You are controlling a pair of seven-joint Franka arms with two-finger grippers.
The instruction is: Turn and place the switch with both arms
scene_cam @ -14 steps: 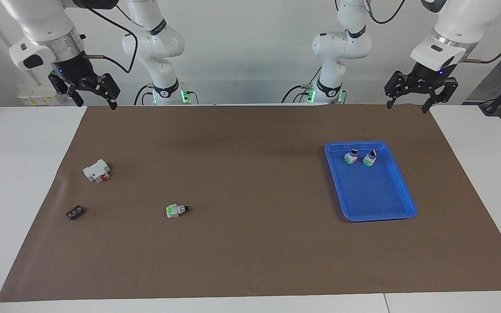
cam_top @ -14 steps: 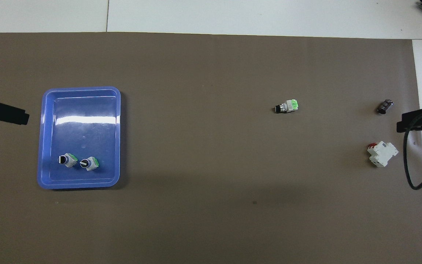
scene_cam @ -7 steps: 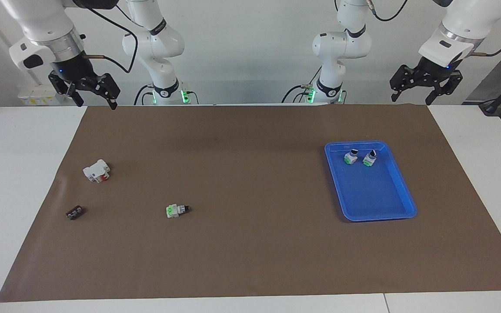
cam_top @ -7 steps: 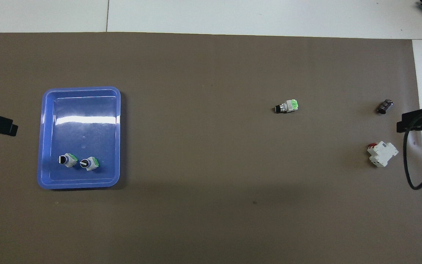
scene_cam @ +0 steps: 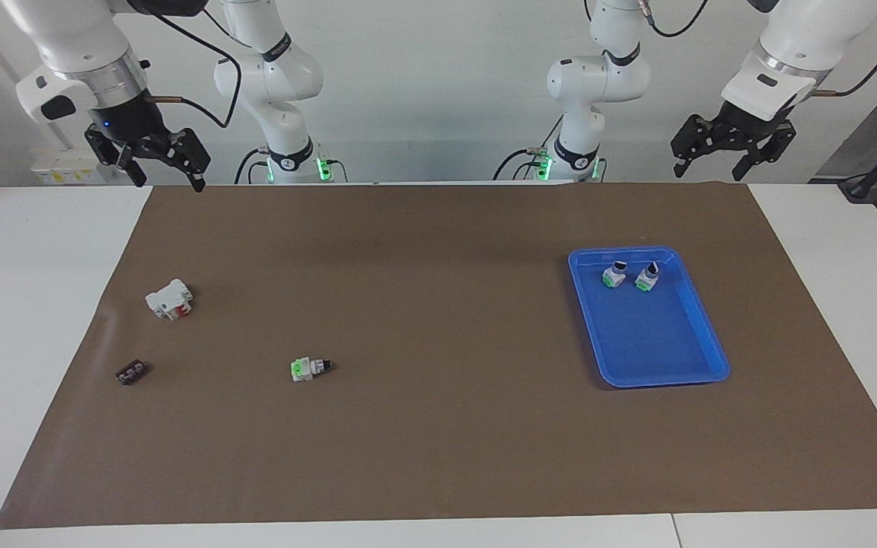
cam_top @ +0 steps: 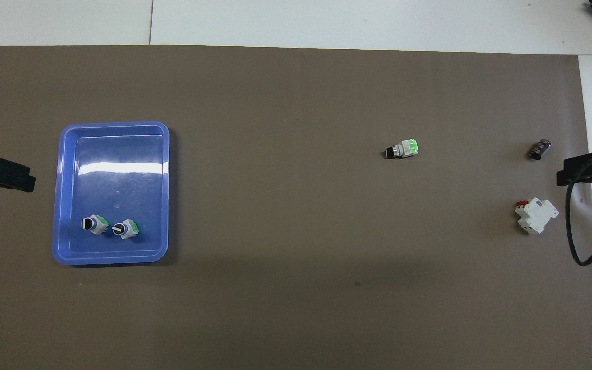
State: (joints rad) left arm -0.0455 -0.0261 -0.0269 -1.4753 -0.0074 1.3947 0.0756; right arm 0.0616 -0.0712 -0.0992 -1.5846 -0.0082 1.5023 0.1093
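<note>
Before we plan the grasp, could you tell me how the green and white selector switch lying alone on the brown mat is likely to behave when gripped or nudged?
The green and white selector switch lies on its side, so its round black knob end may roll or pivot if nudged. Its blocky body looks rigid and should give flat faces to pinch. Being small, it is probably light and could skid on the brown mat.

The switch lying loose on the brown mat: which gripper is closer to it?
Right. The right gripper hangs open over its own end of the mat, the same end as the switch. The left gripper is up, open, past the blue tray.
</note>
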